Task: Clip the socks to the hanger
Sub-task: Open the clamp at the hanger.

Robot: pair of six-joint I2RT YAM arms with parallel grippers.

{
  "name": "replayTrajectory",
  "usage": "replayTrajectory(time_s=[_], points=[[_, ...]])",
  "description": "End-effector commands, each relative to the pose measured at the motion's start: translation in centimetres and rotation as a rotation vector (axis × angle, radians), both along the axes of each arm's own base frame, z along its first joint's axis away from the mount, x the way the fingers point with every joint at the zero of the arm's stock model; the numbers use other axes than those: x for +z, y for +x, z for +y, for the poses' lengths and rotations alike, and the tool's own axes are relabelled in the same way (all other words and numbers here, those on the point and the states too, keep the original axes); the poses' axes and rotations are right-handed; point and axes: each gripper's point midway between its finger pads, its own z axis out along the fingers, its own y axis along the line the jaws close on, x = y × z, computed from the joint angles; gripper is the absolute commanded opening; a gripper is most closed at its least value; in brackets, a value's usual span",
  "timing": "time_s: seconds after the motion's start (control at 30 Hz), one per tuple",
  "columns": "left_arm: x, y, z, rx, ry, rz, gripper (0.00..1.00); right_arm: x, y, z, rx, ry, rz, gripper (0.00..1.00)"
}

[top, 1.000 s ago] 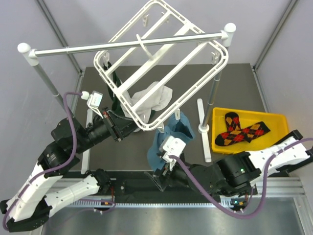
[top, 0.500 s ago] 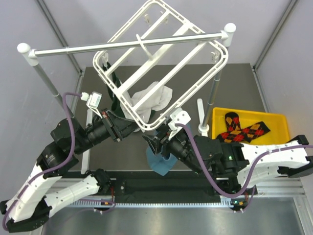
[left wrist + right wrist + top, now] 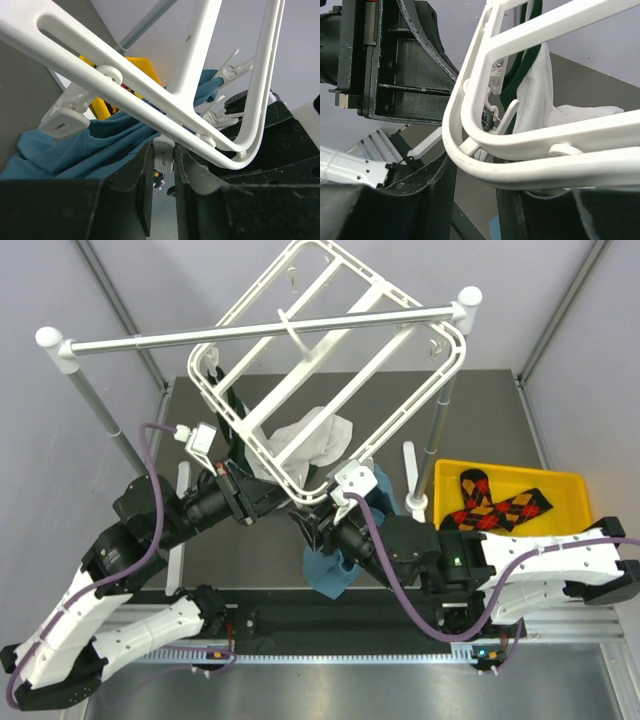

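Two argyle socks (image 3: 495, 510), square plastic hanger (image 3: 247, 432)

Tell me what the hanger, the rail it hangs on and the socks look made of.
The hanger looks like moulded white plastic: smooth, slightly glossy, with rounded edges and slots. The rail seems to be metal tubing: a silver sheen along a thin straight bar, though its white ball ends look plastic. The socks appear to be knitted fabric: soft, matte, lying limp in the yellow bin.
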Motion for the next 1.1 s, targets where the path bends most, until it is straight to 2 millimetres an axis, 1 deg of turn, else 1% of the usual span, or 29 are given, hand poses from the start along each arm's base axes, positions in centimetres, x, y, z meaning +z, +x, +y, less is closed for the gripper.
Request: replayTrajectory(time_s=[0.0,0.03,0.1,0.17,0.2,0.27,0.4,0.43,0.47,0.53,0.57,0.6,0.63,0.67,0.7,0.73,0.77,0.8,0.83,0.9,0.97,1.0,1.03,1.07], points=[[2.5,-0.2,0.0,-0.005,-0.08,-0.039,0.18,0.9,0.6,0.5,-0.014,0.026,-0.01,0.35],[2.6,-0.2,0.0,-0.006,-0.082,-0.041,0.18,0.6,0.7,0.5,-0.022,0.019,-0.009,0.37],[2.7,-0.2,0.0,-0.008,-0.084,-0.042,0.18,0.4,0.8,0.5,-0.028,0.02,-0.008,0.38],[2.7,-0.2,-0.1,-0.009,-0.083,-0.04,0.18,0.6,1.0,0.3,-0.034,0.03,-0.009,0.38],[2.6,-0.2,-0.2,-0.013,-0.082,-0.036,0.18,0.6,1.2,0.3,-0.042,0.031,-0.007,0.36],[2.4,-0.1,-0.3,-0.014,-0.08,-0.031,0.18,0.6,1.5,0.1,-0.059,0.029,-0.007,0.3],[2.6,-0.2,-0.4,-0.02,-0.089,-0.033,0.18,0.6,2.0,-0.1,-0.078,0.029,-0.001,0.13],[2.6,-0.2,-0.5,-0.024,-0.092,-0.034,0.18,0.7,2.1,-0.1,-0.083,0.035,0.003,0.05],[2.7,-0.2,-0.5,-0.024,-0.095,-0.035,0.19,0.6,2.3,-0.2,-0.09,0.035,0.005,0.0],[2.7,-0.4,-0.5,-0.031,-0.096,-0.036,0.21,0.6,2.5,-0.3,-0.093,0.038,0.017,0.0],[2.8,-0.4,-0.5,-0.031,-0.098,-0.039,0.3,0.5,2.6,-0.3,-0.083,0.036,0.022,0.0],[2.7,-0.4,-0.4,-0.033,-0.098,-0.042,0.37,0.4,2.5,-0.2,-0.072,0.04,0.033,0.0],[2.3,-0.4,-0.5,-0.034,-0.094,-0.04,0.45,0.4,2.4,-0.2,-0.059,0.056,0.055,0.0],[2.7,-0.7,-0.1,-0.032,-0.11,-0.058,0.58,0.4,2.1,-0.2,-0.027,0.064,0.066,0.0],[2.7,-0.8,0.1,-0.027,-0.116,-0.07,0.64,0.3,1.8,-0.2,-0.005,0.077,0.078,0.0],[2.0,-0.8,0.2,-0.025,-0.112,-0.072,0.69,0.3,1.4,-0.2,0.019,0.1,0.103,0.0],[2.5,-1.4,0.9,-0.028,-0.135,-0.1,0.73,0.3,0.7,-0.3,0.071,0.114,0.117,0.0],[2.2,-1.4,0.9,-0.025,-0.147,-0.115,0.77,0.2,0.5,-0.4,0.09,0.12,0.132,0.0],[2.6,-2.1,1.7,-0.027,-0.175,-0.142,0.79,0.2,0.2,-0.7,0.106,0.139,0.157,0.0],[2.5,-2.3,2.0,-0.02,-0.2,-0.172,0.83,-0.1,-0.7,-0.7,0.161,0.146,0.196,0.0],[3.1,-2.9,2.8,-0.016,-0.231,-0.211,0.85,0.0,-1.4,-1.1,0.209,0.16,0.222,0.0],[2.9,-2.9,2.8,-0.021,-0.232,-0.22,0.85,0.0,-1.6,-1.2,0.221,0.173,0.243,0.0],[3.6,-3.2,2.9,-0.027,-0.256,-0.247,0.86,0.2,-1.7,-1.6,0.232,0.183,0.255,0.0],[3.6,-3.5,2.6,-0.051,-0.257,-0.254,0.86,0.2,-2.1,-1.6,0.261,0.188,0.267,0.0]])
